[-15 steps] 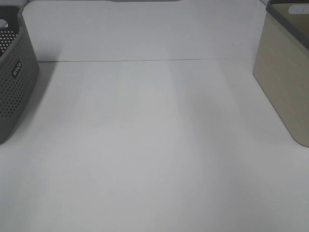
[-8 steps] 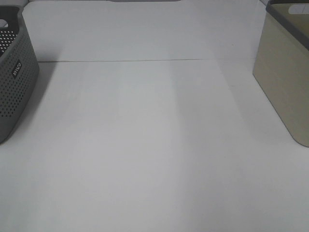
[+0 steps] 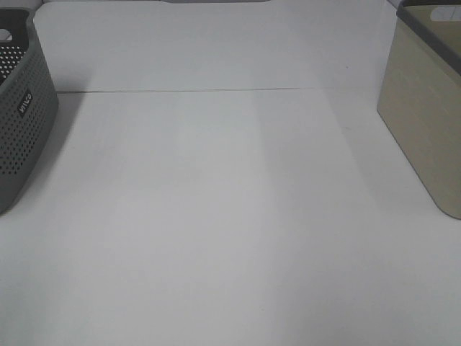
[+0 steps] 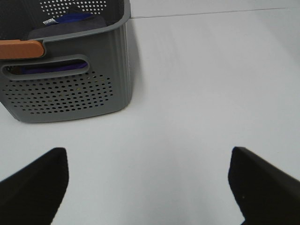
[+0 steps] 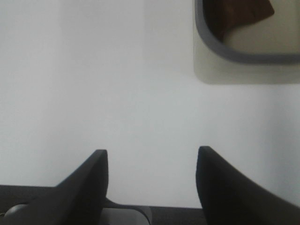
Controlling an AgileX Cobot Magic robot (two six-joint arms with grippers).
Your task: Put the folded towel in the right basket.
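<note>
The right basket [image 3: 425, 122] is beige with a grey rim and stands at the table's right edge. In the right wrist view a dark brown folded cloth [image 5: 239, 14] lies inside that basket [image 5: 225, 51]. My right gripper [image 5: 152, 151] is open and empty over bare table, apart from the basket. My left gripper [image 4: 147, 151] is open and empty over bare table in front of the grey perforated basket [image 4: 70, 93], which holds dark grey and purple cloth [image 4: 65, 23]. Neither gripper shows in the exterior high view.
The grey perforated basket [image 3: 21, 122] stands at the table's left edge. An orange piece [image 4: 18, 48] sits on its rim. A thin seam [image 3: 216, 90] crosses the white table [image 3: 216, 216] at the back.
</note>
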